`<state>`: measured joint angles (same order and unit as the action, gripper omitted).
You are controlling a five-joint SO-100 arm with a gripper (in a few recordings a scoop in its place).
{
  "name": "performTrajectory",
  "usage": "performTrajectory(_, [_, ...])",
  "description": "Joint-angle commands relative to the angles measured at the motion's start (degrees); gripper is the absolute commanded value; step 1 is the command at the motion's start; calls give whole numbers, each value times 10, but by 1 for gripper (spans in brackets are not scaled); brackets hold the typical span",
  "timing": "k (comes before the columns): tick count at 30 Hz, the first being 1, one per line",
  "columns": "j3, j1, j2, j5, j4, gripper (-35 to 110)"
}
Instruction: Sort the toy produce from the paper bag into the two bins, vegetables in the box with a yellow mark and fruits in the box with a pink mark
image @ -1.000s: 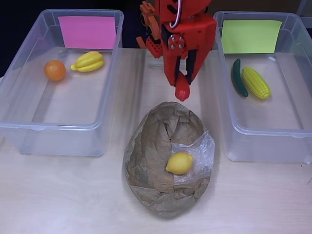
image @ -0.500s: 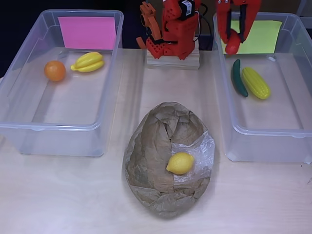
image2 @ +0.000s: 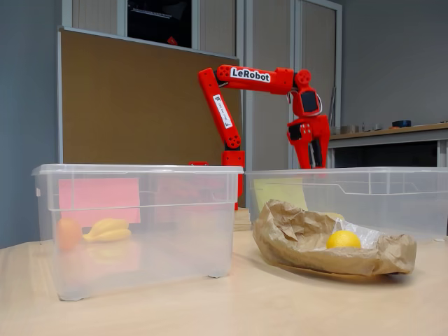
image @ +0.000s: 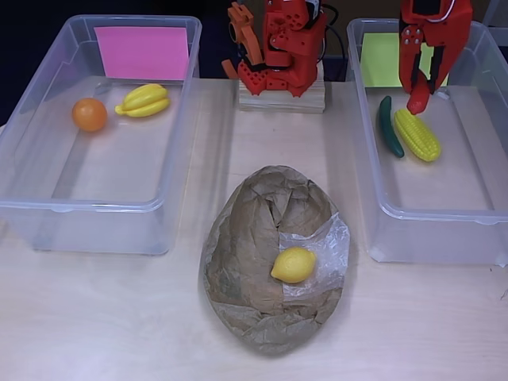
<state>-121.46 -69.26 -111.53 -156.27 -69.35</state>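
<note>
Nearest the camera in the overhead view, a crumpled brown paper bag [image: 272, 262] lies open on the pale wooden table [image: 103, 317], with a yellow toy lemon [image: 293, 264] resting in its mouth on a bit of clear plastic lining. In the fixed view the same bag [image2: 329, 241] sits to the right of centre with the lemon [image2: 343, 239] showing above its edge.

Farther back, two clear plastic bins stand on either side of the bag. The bin with the pink paper mark [image: 48, 143] at the left of the overhead view holds a round orange toy fruit [image: 89, 115] and, just beside it, a yellow toy banana bunch [image: 144, 101]. The bin with the yellow paper mark [image: 373, 190] at the right holds a dark green toy cucumber [image: 389, 127] and a yellow toy corn cob [image: 417, 135] lying side by side and touching.

Above the far end of that right bin hangs the red arm's gripper [image: 418, 99], its fingers closed on a small red toy vegetable [image: 417, 101], whose tip is just above the top of the corn cob. Farthest back, the arm's red base [image: 278, 48] sits on a wooden block between the bins.
</note>
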Motion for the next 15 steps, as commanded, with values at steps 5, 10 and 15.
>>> performTrajectory(5, [-69,-16,14,-15,93,11])
performTrajectory(10, [-119,-17,1,-16,128,20])
performTrajectory(15, [-134,-10,-14,-6,143,30])
